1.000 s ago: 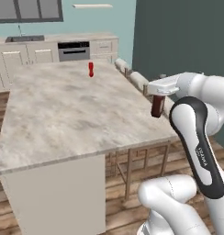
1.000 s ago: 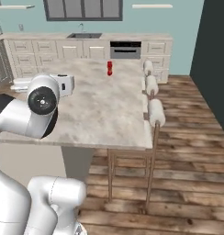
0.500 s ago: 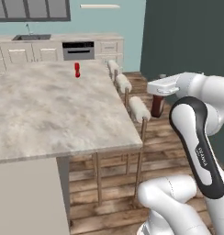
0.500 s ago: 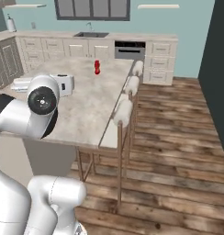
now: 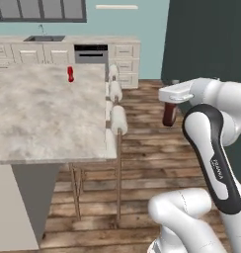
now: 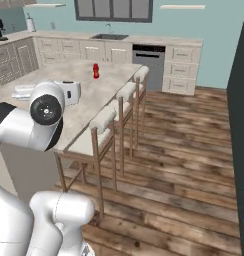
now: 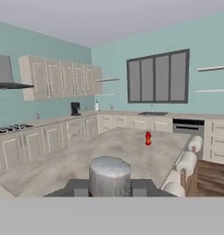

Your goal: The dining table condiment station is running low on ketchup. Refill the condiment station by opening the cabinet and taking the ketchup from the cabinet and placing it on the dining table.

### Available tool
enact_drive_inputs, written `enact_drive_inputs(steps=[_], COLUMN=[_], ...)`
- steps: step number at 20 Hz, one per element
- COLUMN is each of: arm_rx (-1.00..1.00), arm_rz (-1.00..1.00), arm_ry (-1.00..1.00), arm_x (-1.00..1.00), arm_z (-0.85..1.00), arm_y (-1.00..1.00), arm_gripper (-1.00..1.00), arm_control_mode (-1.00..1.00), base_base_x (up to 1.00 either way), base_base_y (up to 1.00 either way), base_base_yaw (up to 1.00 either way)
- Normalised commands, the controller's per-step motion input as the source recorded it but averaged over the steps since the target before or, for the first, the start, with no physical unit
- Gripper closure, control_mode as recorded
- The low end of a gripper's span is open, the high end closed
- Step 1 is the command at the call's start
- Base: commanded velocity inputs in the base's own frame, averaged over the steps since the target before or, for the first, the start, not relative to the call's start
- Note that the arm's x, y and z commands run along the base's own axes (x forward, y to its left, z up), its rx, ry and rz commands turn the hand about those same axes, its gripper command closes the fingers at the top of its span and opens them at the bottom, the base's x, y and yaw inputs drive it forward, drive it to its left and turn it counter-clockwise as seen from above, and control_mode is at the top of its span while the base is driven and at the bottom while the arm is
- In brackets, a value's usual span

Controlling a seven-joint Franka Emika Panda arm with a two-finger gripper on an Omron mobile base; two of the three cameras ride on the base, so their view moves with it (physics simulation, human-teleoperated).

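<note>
In the left base view my gripper (image 5: 169,105) is shut on the ketchup (image 5: 168,115), a dark reddish-brown bottle hanging upright from the fingers. It is held over the wooden floor, to the right of the dining table (image 5: 38,123) and its stools. The hand view shows the bottle's grey cap (image 7: 109,174) between my fingertips, with the marble table top (image 7: 86,158) stretching ahead. Cream wall cupboards (image 7: 58,79) hang on the far left wall with their doors shut. I cannot tell whether the cabinet is one of them.
A tiny bright red item (image 5: 70,74) stands on the far part of the table. Three padded stools (image 5: 118,118) line the table's right side. A wall counter with sink (image 6: 110,37) and oven (image 5: 91,53) runs behind. Open wooden floor (image 6: 184,150) lies to the right.
The whole picture has shifted as the base moved: the table slid left in the left base view and the stools came more fully into sight. The gripper still holds the ketchup the same way.
</note>
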Motion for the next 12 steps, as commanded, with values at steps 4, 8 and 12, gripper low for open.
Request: enact_drive_inputs(steps=[4, 8, 12], arm_rx=[0.00, 0.00, 0.00], arm_rz=[0.00, 0.00, 0.00], arm_ry=[0.00, 0.00, 0.00], arm_x=[0.00, 0.00, 0.00], arm_z=[0.00, 0.00, 0.00], arm_y=[0.00, 0.00, 0.00], arm_gripper=[1.00, 1.00, 1.00], arm_control_mode=[1.00, 1.00, 1.00], base_base_x=[0.40, 0.55, 0.83], base_base_y=[-1.00, -1.00, -0.93], base_base_yaw=[0.32, 0.33, 0.39])
